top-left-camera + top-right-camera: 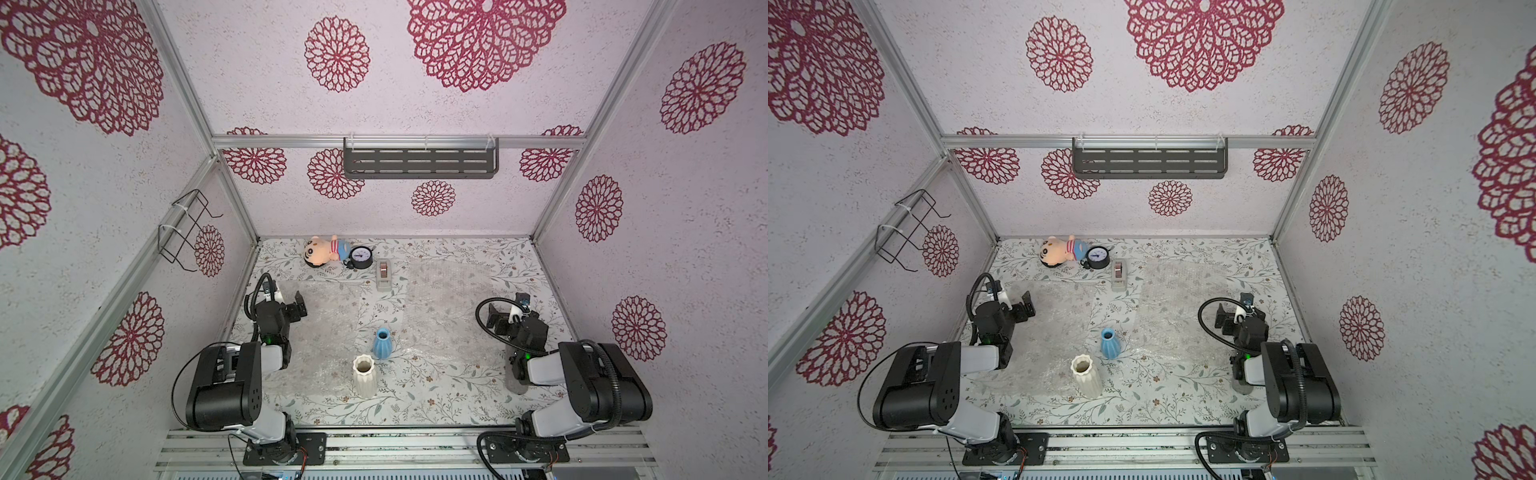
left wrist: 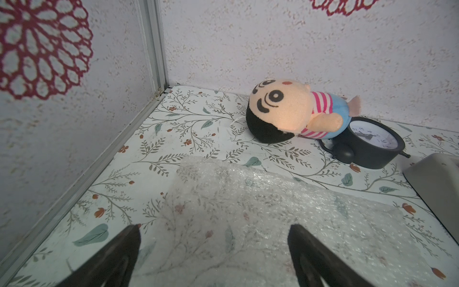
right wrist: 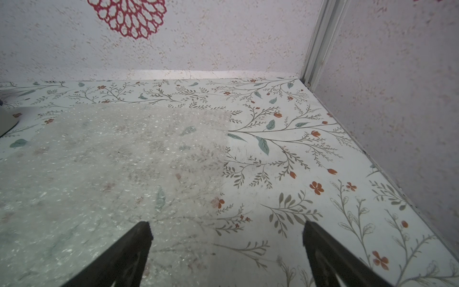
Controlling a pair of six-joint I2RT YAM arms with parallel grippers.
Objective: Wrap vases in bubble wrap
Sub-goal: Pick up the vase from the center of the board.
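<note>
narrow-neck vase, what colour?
The narrow-necked vase is light blue, with a ribbed body. It shows best in a top view.

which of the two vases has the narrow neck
The light blue vase: its top pinches in to a narrow neck. The cream-white vase standing close by is taller and has a wide open mouth.

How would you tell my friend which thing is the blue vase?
Look near the middle of the flowery tabletop. Two ribbed vases stand upright there, side by side. The blue vase is the shorter, narrow-necked one, standing farther back than the wide-mouthed cream vase.
</note>
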